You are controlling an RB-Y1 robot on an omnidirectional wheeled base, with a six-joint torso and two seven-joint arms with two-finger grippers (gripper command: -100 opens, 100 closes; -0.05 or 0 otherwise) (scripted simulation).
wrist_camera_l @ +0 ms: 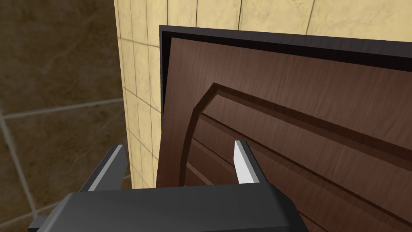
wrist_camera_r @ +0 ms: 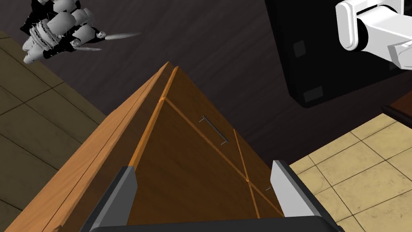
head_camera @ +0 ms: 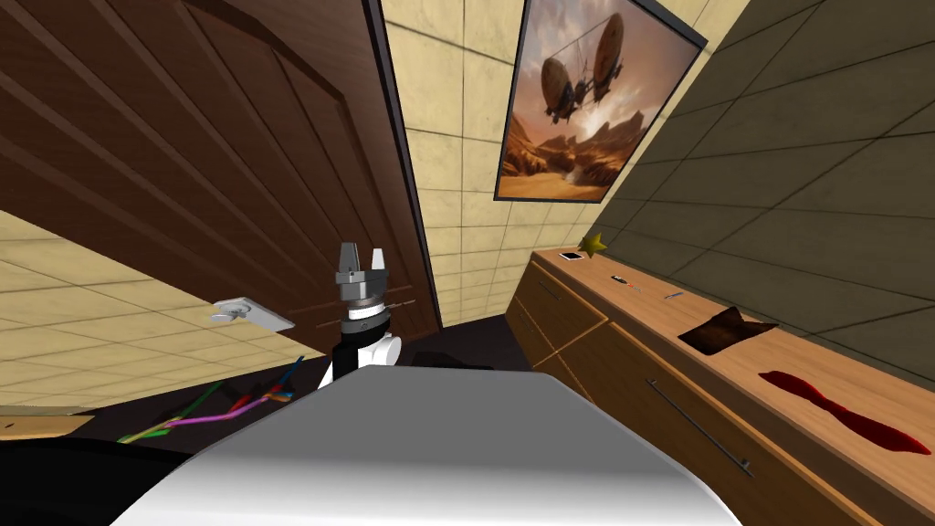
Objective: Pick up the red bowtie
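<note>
Nearby, flat red bowtie (head_camera: 835, 407) on wooden dresser (head_camera: 621, 383), left claw (wrist_camera_l: 179, 147) spread, right claw (wrist_camera_r: 203, 167) spread

The table (head_camera: 639, 306) holds 1 red bowtie (head_camera: 845, 414), 1 dark brown cloth (head_camera: 726, 329), 1 gold star (head_camera: 593, 244), 1 flat white card (head_camera: 572, 256), 1 little tool with a dark handle (head_camera: 625, 282) and 1 thin grey stick (head_camera: 673, 296). The wall has 1 picture (head_camera: 584, 96) with 2 airships in it. There is 1 brown door (head_camera: 210, 155). The left gripper (wrist_camera_l: 179, 145) has 2 fingers (wrist_camera_l: 243, 163). The right gripper (wrist_camera_r: 204, 166) has 2 fingers too.
</note>
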